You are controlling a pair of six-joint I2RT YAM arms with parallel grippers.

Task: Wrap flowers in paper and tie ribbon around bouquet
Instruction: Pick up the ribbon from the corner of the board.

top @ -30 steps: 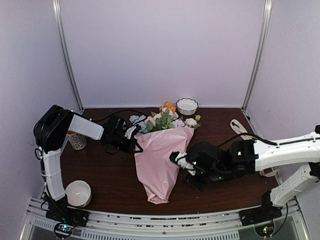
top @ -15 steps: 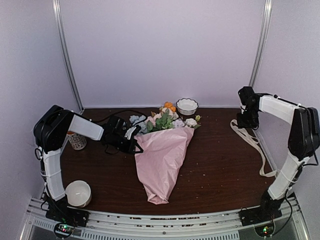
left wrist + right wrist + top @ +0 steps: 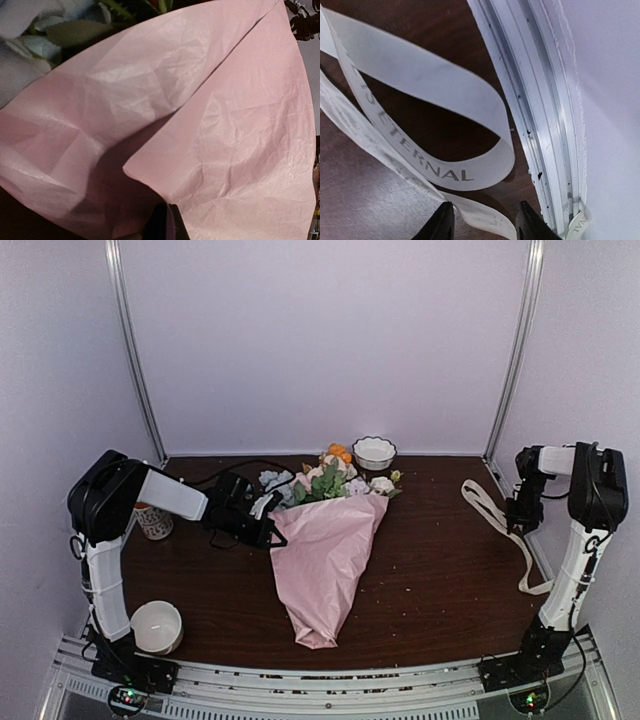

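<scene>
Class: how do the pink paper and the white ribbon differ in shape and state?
The paper is a broad pink sheet; the ribbon a narrow white strip with lettering. The paper wraps the flowers as a cone; the ribbon lies loose by the right edge. Both are thin.

Your desk (image 3: 440,580) is dark brown wood, with small pale specks scattered across it. A white scalloped bowl (image 3: 373,452) sits at its far edge, close to the pale lilac back wall (image 3: 320,340). A plain white bowl (image 3: 157,626) stands at the near left corner, and a patterned cup (image 3: 153,522) sits farther back on the left. A black cable (image 3: 225,468) loops over the far left part. A ribbed aluminium rail (image 3: 540,125) runs along the right edge.
</scene>
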